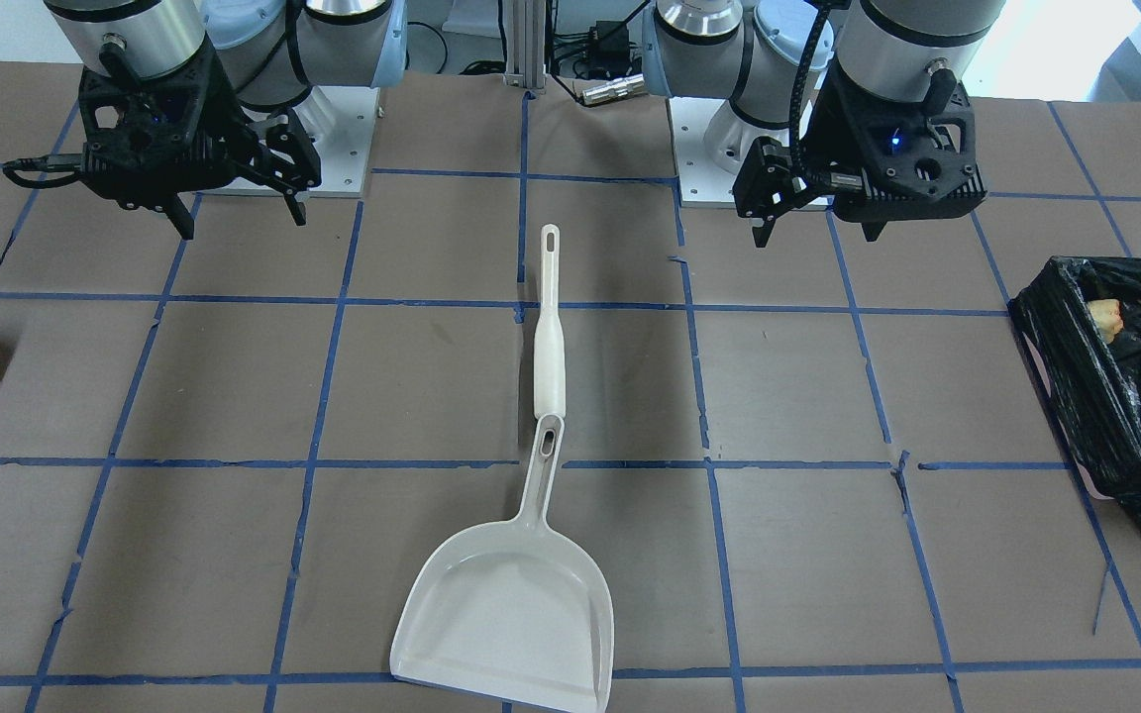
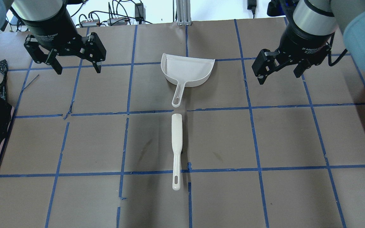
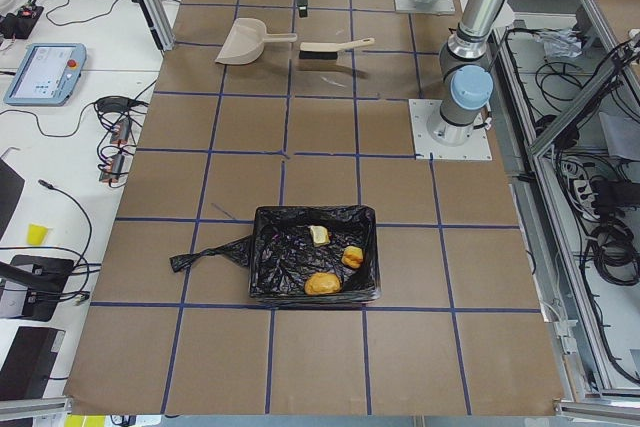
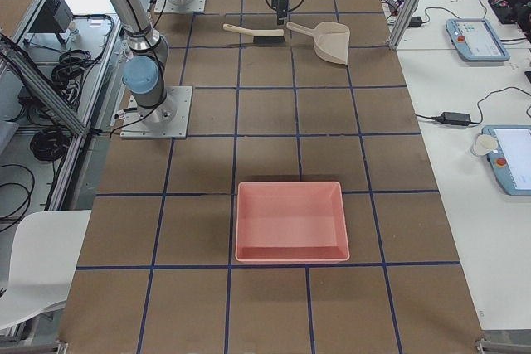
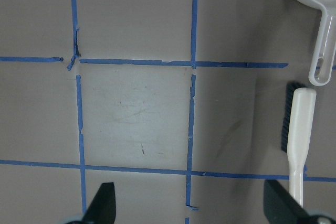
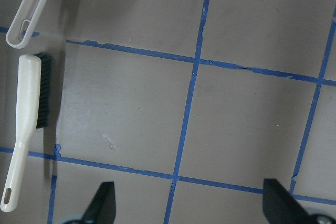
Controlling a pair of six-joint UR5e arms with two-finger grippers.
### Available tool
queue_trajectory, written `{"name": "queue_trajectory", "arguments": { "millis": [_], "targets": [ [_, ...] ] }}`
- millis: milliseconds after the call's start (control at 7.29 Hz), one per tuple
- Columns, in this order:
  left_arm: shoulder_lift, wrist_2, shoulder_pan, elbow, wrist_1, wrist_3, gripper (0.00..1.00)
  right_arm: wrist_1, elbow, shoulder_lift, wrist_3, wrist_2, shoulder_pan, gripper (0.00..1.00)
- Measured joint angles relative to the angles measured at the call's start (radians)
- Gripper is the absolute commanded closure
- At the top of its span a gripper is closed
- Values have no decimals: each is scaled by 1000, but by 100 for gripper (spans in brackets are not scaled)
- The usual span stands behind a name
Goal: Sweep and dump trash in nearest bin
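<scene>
The trash lies inside the black-lined bin, also seen in the front view, at the table's left end. It is a tan-orange lump and two chunks, one pale and one orange-brown. A white dustpan and a white brush lie end to end at the table's middle, with nothing in the pan. My left gripper hovers open and empty to the left of the dustpan. My right gripper hovers open and empty to its right. Both wrist views show the brush at their edge.
A pink tray sits at the table's right end. Blue tape lines grid the brown table. Arm bases stand at the robot's side of the table.
</scene>
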Motion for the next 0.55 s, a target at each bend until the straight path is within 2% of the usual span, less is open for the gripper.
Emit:
{"name": "queue_trajectory", "arguments": {
  "millis": [548],
  "targets": [
    [0,-16,0,1,1,0,0,-1,0,1,1,0,0,0]
  ]
}}
